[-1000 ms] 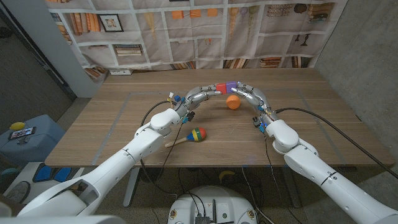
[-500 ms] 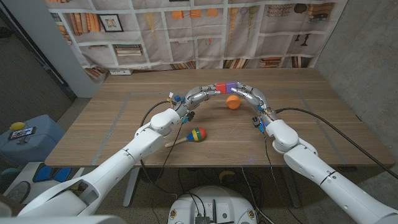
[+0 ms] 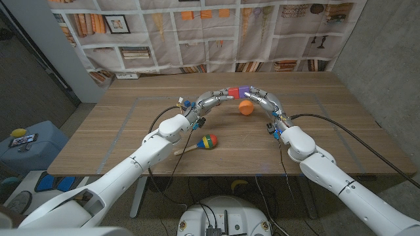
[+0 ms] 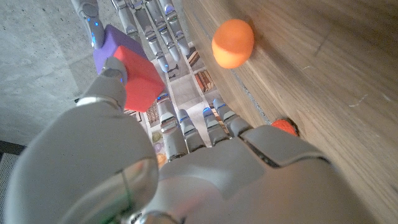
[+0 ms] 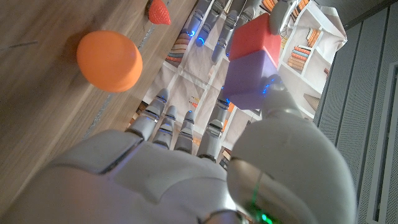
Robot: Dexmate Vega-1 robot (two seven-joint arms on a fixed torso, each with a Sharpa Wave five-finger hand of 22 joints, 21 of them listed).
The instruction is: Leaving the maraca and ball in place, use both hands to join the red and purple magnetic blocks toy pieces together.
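Left hand (image 3: 211, 99) gripped the red block (image 3: 232, 92); right hand (image 3: 261, 99) gripped the purple block (image 3: 243, 91). Both met just above centre of the head frame, raised off the table, block faces touching with no visible gap in either wrist view. Join looked done; what was left was probably only checking the hold or setting the pair down. Orange ball (image 3: 245, 107) sat on the table just below the blocks, maraca (image 3: 202, 143) lower, left of centre, both apart from the hands. Wooden table (image 3: 118, 131) with faint taped lines; bookshelf-print backdrop (image 3: 197, 33) across the top, grey wall at right.
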